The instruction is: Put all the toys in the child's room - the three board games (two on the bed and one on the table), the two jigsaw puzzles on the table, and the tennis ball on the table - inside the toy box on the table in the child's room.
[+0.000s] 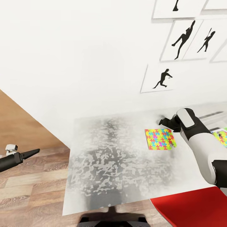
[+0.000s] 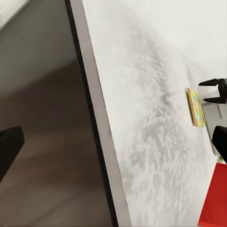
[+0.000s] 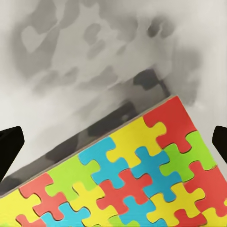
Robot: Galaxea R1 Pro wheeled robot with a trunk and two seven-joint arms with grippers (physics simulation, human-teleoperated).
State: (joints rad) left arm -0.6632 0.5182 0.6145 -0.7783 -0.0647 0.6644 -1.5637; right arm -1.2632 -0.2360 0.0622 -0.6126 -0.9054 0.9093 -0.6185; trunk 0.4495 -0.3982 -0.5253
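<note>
On the mottled light-grey table (image 1: 104, 164) a jigsaw puzzle (image 1: 160, 139) lay flat, a thin square patterned in yellow, red, green and blue interlocking pieces, toward the table's far right part and not far from the white wall. Its far edge sat just under the right claw (image 1: 167, 122), which hung over the table at the end of the white right arm (image 1: 201, 142) with its two dark fingers spread apart and nothing between them. The right wrist view looked straight down between those parted fingertips onto one corner of the puzzle (image 3: 132, 179), with the bare table top beyond it. From the left wrist view the same puzzle (image 2: 195, 108) appeared edge-on as a thin slab on the table, with the right claw (image 2: 215, 91) just beside and above it, apart from it.

A second puzzle (image 1: 221, 137) with the same bright pattern peeked out at the right edge of the head view, mostly hidden behind the right arm. The left claw (image 1: 33, 152) was held low off the table's left side, over the wood-plank floor (image 1: 28, 195); its dark fingers were spread wide apart and carried nothing. Black sports-silhouette pictures (image 1: 184, 39) hung on the wall above the table. A red surface (image 1: 192, 208) covered the near right corner in the head view.
</note>
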